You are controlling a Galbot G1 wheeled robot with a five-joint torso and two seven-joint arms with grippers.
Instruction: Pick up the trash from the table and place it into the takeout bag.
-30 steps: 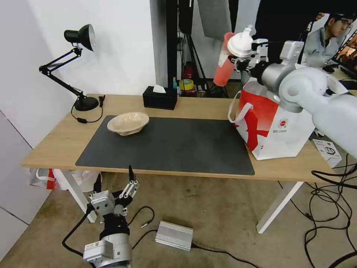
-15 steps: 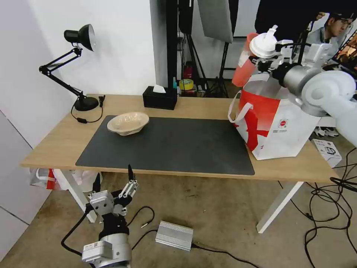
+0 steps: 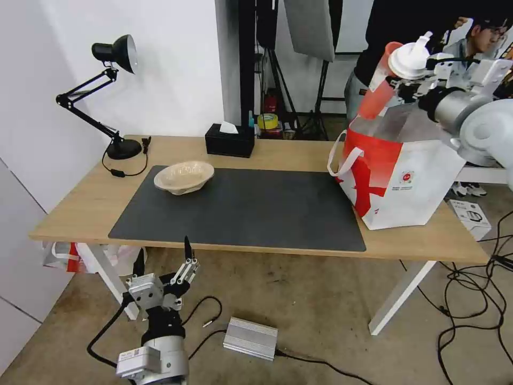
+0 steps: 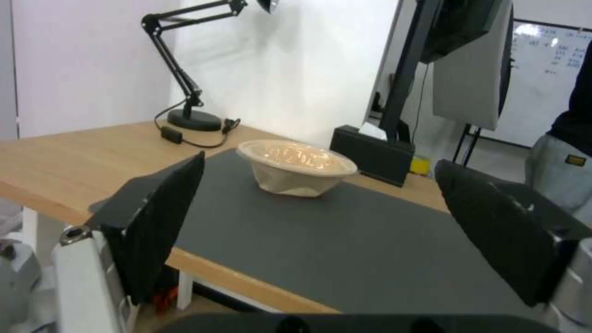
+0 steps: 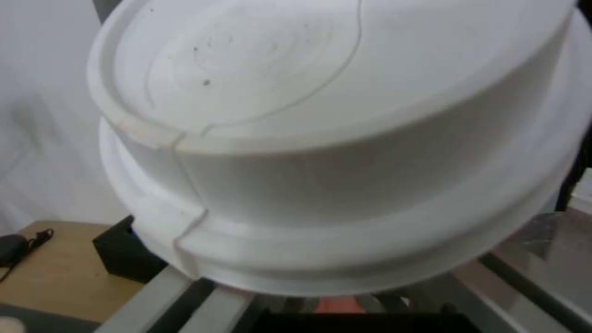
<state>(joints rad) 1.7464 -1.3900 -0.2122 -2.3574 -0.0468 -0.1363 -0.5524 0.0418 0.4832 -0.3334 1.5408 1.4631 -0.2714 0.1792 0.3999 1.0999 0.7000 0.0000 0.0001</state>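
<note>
Red drink cup (image 3: pixel 380 88) now above takeout bag (image 3: pixel 398 179), pinched in right jaws (image 3: pixel 411 80).

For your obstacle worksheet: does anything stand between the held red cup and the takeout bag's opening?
Nothing visible does. The right claw holds the red cup tilted above the takeout bag, whose top is open.

White dome lid (image 5: pixel 333 138) — tissue box (image 5: pixel 123 252) beyond

White wall (image 3: pixel 176 64), bare concrete floor (image 3: pixel 299 299)
</note>
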